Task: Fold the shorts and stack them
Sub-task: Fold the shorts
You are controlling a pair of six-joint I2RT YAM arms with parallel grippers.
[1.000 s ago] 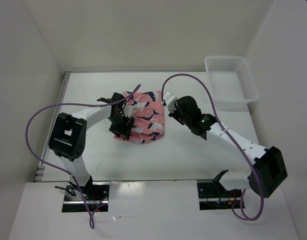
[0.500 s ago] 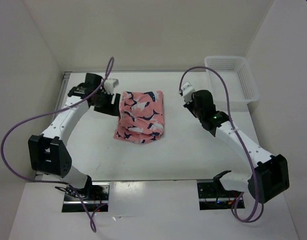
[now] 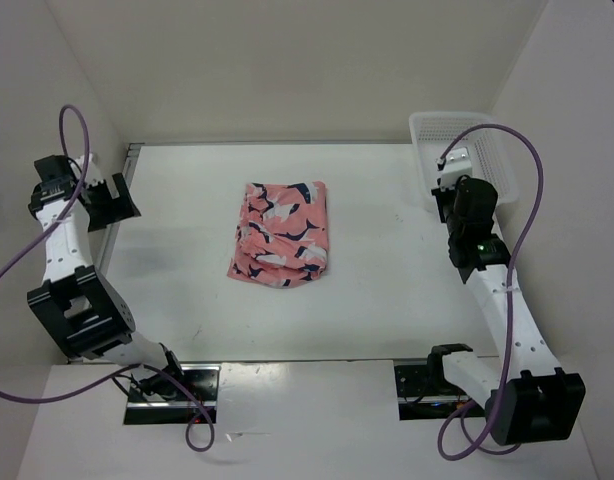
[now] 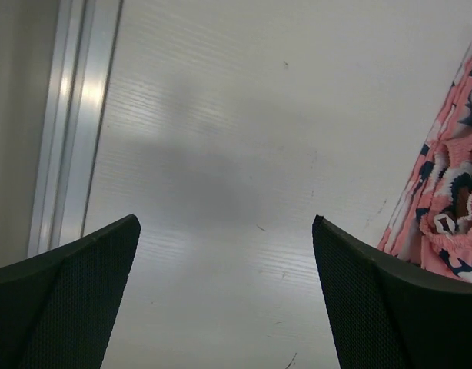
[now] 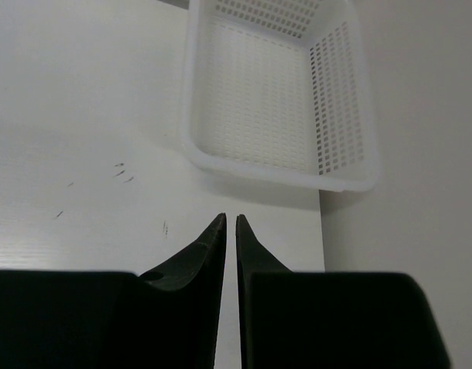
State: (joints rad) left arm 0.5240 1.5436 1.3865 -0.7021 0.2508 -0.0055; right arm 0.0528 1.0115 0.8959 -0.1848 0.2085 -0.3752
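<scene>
The salmon-pink shorts (image 3: 282,234) with dark navy and white bird shapes lie folded in a compact bundle near the middle of the white table. Their edge shows at the right of the left wrist view (image 4: 451,192). My left gripper (image 3: 115,198) is open and empty at the table's far left edge, well apart from the shorts; its wide-apart fingers (image 4: 374,307) frame bare table. My right gripper (image 3: 449,200) is shut and empty at the right, just in front of the basket; its fingertips (image 5: 229,223) nearly touch.
A white plastic mesh basket (image 3: 497,165) stands empty at the table's back right corner, also in the right wrist view (image 5: 197,115). A metal rail (image 4: 67,115) runs along the table's left edge. White walls enclose the table on three sides.
Both arms have drawn away from the shorts, the left out to the far left edge, the right out to the basket. The folded shorts stay in place.
</scene>
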